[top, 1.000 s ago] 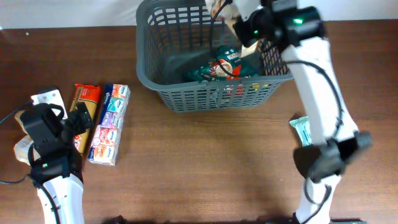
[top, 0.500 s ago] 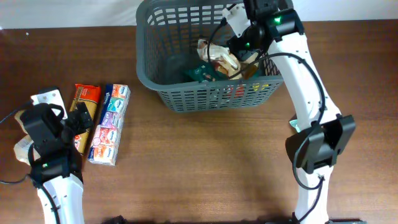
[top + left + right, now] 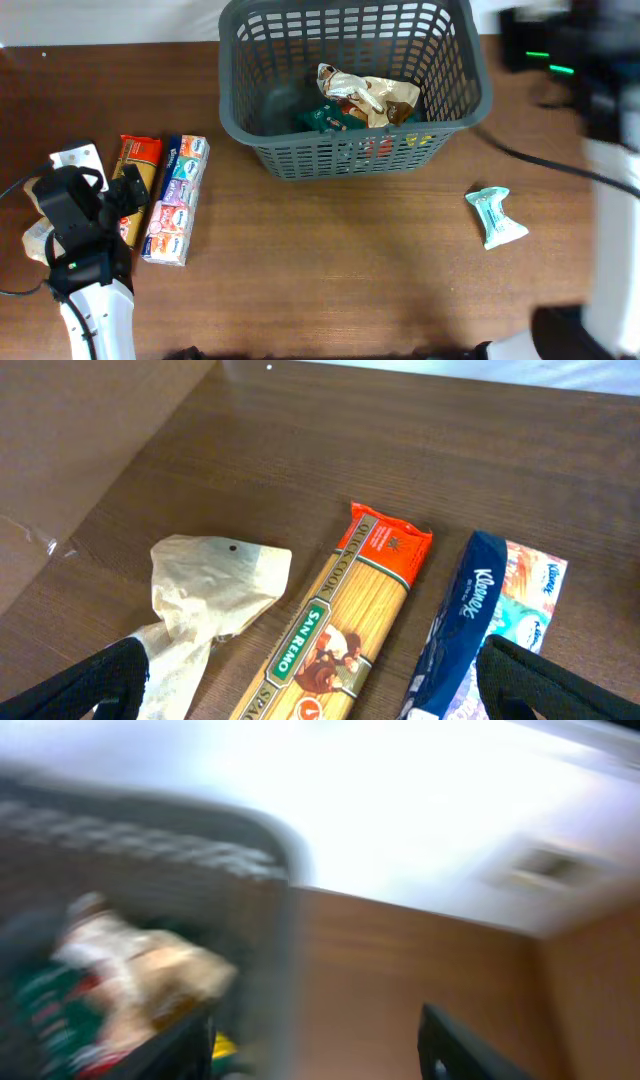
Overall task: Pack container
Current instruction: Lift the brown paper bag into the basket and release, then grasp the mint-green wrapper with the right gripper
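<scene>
My right gripper [image 3: 315,1050] has swung clear of the basket [image 3: 228,100] at the table's [image 3: 350,290] far edge, spread and empty, so next I'd come squarely over the teal packet [image 3: 496,216] and pinch its waist, while the left gripper [image 3: 320,675] idles spread.

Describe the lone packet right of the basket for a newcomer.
Find the grey basket at the far side. Off its right corner, nearer the robot, a packet lies alone. It is pale teal with pinched ends, unlike the pasta and tissues far left.
</scene>
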Motion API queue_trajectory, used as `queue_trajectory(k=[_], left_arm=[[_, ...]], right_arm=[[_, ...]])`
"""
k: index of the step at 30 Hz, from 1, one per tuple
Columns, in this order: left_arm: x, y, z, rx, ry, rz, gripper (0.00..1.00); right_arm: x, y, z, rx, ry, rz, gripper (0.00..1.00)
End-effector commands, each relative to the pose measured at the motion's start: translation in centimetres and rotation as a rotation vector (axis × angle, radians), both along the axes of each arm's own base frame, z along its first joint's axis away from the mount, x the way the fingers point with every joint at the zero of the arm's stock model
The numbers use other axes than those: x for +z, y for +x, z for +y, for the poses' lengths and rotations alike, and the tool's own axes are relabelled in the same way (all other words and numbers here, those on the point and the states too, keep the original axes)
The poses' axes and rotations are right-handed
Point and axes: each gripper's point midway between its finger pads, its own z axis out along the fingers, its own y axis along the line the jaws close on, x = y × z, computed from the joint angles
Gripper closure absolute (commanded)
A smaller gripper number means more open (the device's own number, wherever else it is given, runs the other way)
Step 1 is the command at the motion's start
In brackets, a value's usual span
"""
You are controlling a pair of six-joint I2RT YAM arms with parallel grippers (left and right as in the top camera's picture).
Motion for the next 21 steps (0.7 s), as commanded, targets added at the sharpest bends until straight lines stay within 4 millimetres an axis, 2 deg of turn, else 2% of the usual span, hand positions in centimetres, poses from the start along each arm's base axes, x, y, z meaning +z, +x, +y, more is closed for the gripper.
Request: queue_trajectory(k=[1,3,5,8,9,13,14,16,19,21], left_arm=[[0.5,0.2,0.3,0.000,0.019,0.000,0.01],[0.5,0.2,0.3,0.000,0.019,0.000,0.01],[0.5,0.2,0.3,0.000,0.020,0.000,0.01],[0.5,0.2,0.3,0.000,0.019,0.000,0.01],[0.5,0.2,0.3,0.000,0.019,0.000,0.01],[0.5,0.2,0.3,0.000,0.019,0.000,0.01],[0.5,0.2,0.3,0.000,0.019,0.000,0.01],[0.5,0.2,0.3,0.000,0.019,0.000,0.01],[0.5,0.2,0.3,0.000,0.019,0.000,0.01],[0.5,0.2,0.3,0.000,0.019,0.000,0.01]], right_arm=[[-2.2,-2.5,-6.4,-0.205,0.055,0.029,0.34],[-4.2,-4.5,-9.6,-0.282,0.075,0.037,0.30],[-7.0,-6.5,-12.3,-0.359,0.089,0.057,0.29],[-12.6,-8.5,-14.2,-0.422,0.112,0.125,0.29],[-14.4,-8.8,-14.3,-0.427,0.119,0.149,0.28],[-23.3,-9.0,-13.9,-0.394,0.128,0.286,0.17],[-25.9,-9.1,-13.4,-0.360,0.135,0.334,0.17],[-29.5,-9.5,-12.6,-0.306,0.147,0.410,0.17],[-32.9,-9.7,-11.6,-0.230,0.157,0.486,0.17],[-33.9,-9.4,-11.3,-0.191,0.150,0.515,0.17]])
